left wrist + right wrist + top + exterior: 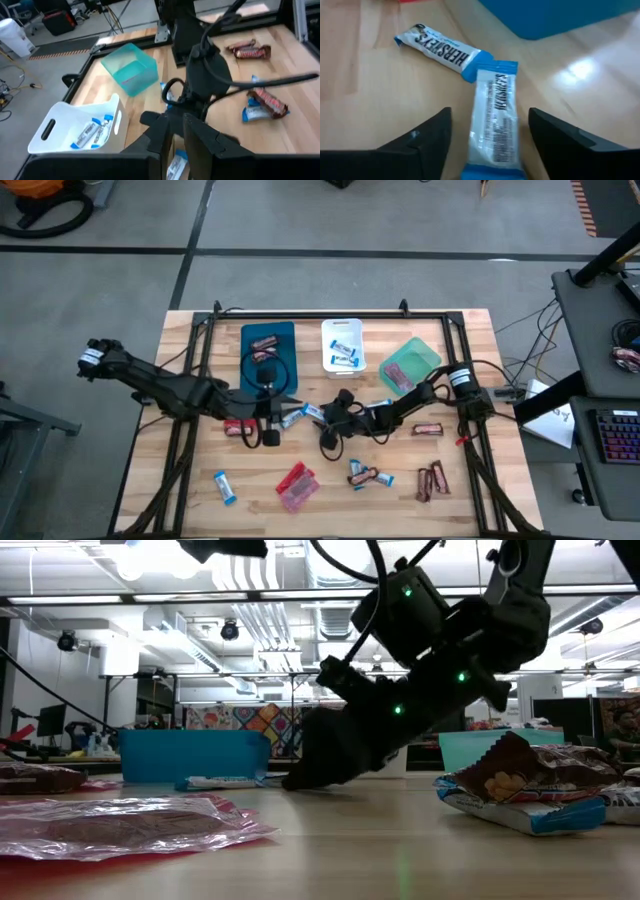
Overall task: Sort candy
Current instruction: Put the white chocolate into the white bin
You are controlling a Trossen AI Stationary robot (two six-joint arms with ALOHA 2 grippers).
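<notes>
From above, the wooden table is seen with three trays along its far edge: a blue tray holding dark bars, a white tray holding blue-and-white bars, and a green tray holding a reddish piece; loose candy is scattered over the near half, with red packets near the middle and dark brown-red bars to the right; the left gripper and right gripper are lowered close together at mid-table; in the low view, a dark arm is angled down to the tabletop behind a red packet; in the left wrist view, the left fingers are pressed together with a blue-and-white bar between them; in the right wrist view, the right jaws are spread wide around a blue-and-white bar, not touching it, with a second such bar just beyond.
</notes>
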